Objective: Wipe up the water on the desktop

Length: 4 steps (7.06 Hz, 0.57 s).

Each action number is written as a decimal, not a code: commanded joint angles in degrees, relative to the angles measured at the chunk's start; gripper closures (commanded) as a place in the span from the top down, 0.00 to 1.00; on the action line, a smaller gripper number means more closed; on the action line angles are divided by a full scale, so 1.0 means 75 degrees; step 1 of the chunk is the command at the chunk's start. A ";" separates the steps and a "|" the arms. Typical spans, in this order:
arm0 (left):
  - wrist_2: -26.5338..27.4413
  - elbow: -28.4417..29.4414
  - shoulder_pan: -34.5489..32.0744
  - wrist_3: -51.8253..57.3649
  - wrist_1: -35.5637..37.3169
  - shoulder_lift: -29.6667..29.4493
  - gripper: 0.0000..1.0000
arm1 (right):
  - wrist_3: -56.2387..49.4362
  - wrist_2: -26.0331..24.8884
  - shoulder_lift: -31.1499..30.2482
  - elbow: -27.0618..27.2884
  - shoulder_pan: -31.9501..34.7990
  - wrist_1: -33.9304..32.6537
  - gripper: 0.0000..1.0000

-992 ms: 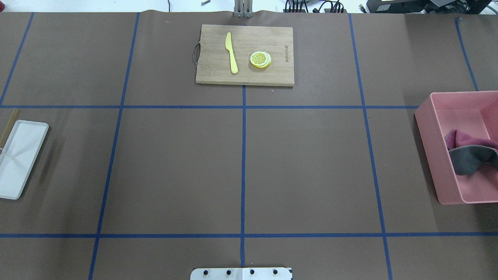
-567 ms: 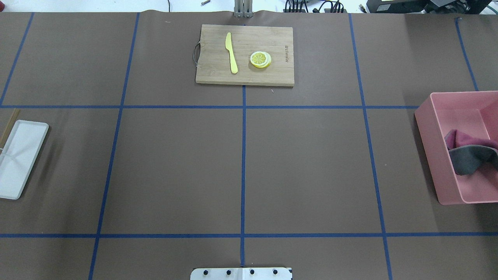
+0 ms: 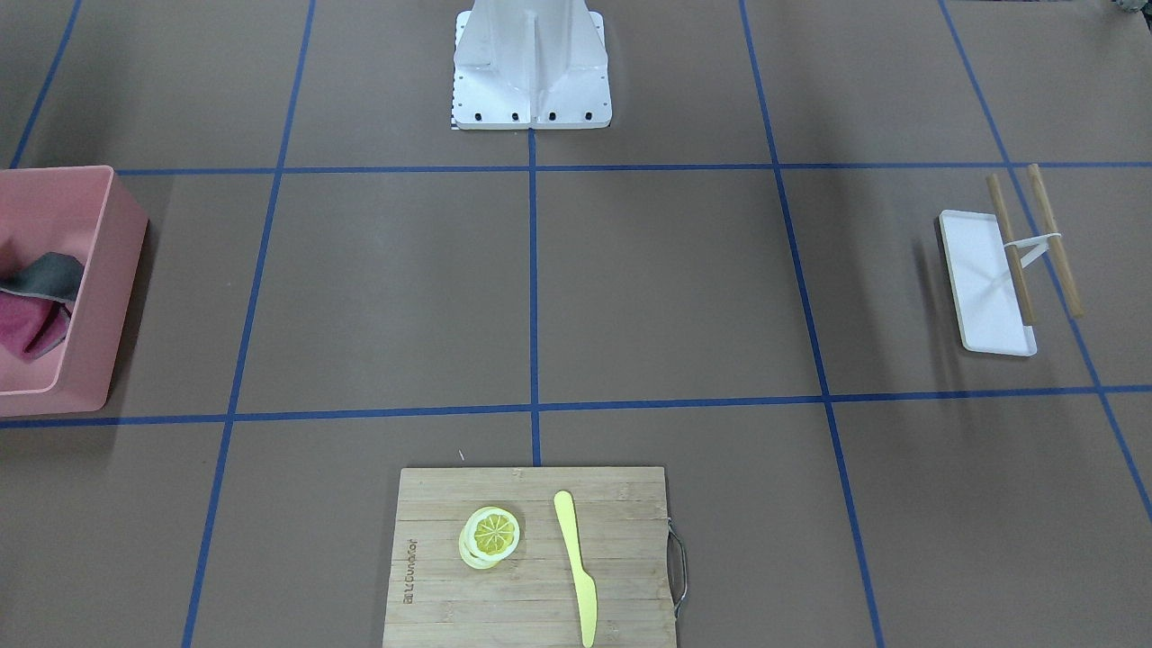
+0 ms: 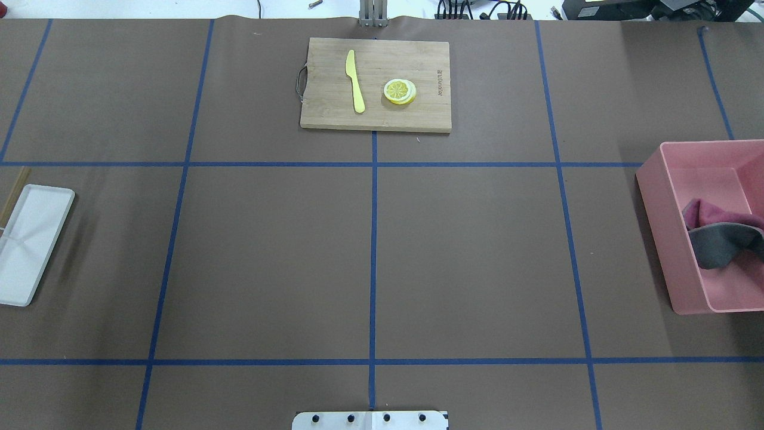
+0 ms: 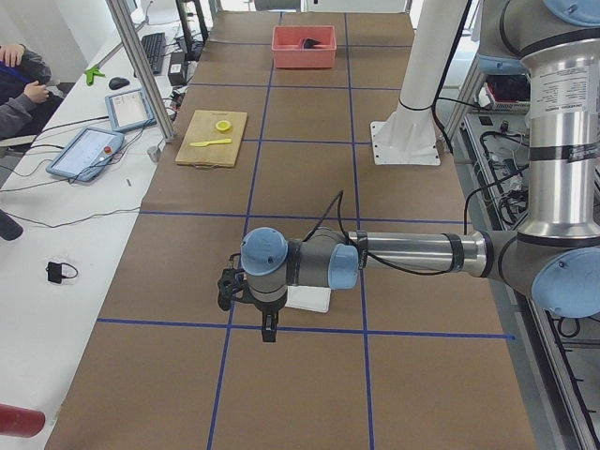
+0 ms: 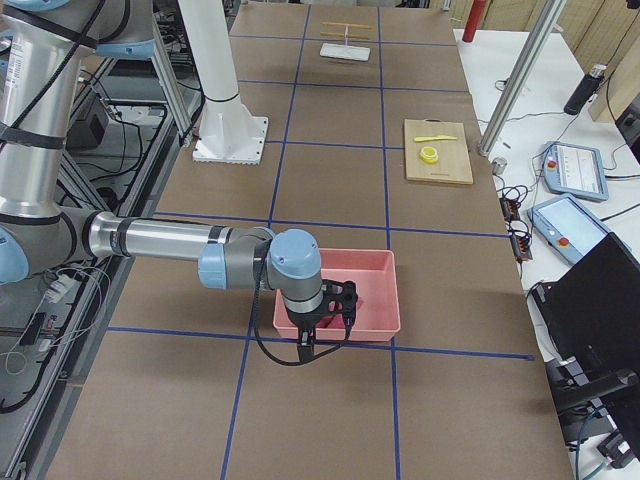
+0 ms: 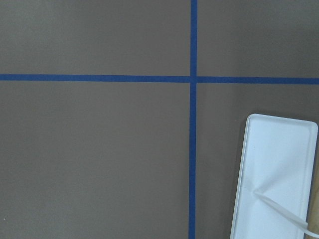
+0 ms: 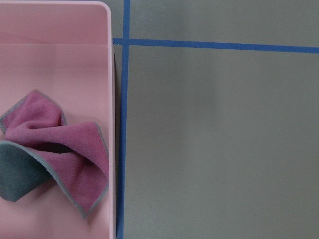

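Note:
The desktop [image 4: 268,257] is a matte brown top with blue tape lines; I see no water on it in any view. A pink and grey cloth [image 4: 719,236] lies crumpled in a pink bin [image 4: 656,227] at the right edge, and it also shows in the right wrist view [image 8: 60,159]. My right gripper [image 6: 306,350] hangs above the bin's edge. My left gripper [image 5: 269,330] hangs above the desktop beside a white tray [image 5: 309,300]. Both grippers show only in the side views, so I cannot tell whether they are open or shut.
The white tray [image 4: 30,239] sits at the left edge with two wooden sticks [image 3: 1053,238] across it. A bamboo cutting board [image 4: 418,113] at the far middle carries a yellow knife [image 4: 355,80] and lemon slices [image 4: 400,91]. The robot's base plate [image 4: 370,421] is at the near edge.

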 commanded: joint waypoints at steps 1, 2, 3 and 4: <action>0.0000 0.0004 0.0006 -0.0012 0.0004 0.0000 0.98 | 0.0005 -0.0011 -0.0012 0.0023 0.0006 0.0014 1.00; -0.0012 0.0027 -0.0006 -0.0012 0.0004 0.0000 0.98 | 0.0005 -0.0023 -0.0023 0.0011 0.0006 0.0014 1.00; -0.0012 0.0051 -0.0006 -0.0012 0.0004 0.0000 0.98 | 0.0005 -0.0023 -0.0024 0.0000 0.0006 0.0003 1.00; -0.0012 0.0097 -0.0006 0.0000 0.0004 0.0000 0.98 | -0.0007 -0.0023 -0.0035 -0.0012 0.0006 0.0002 1.00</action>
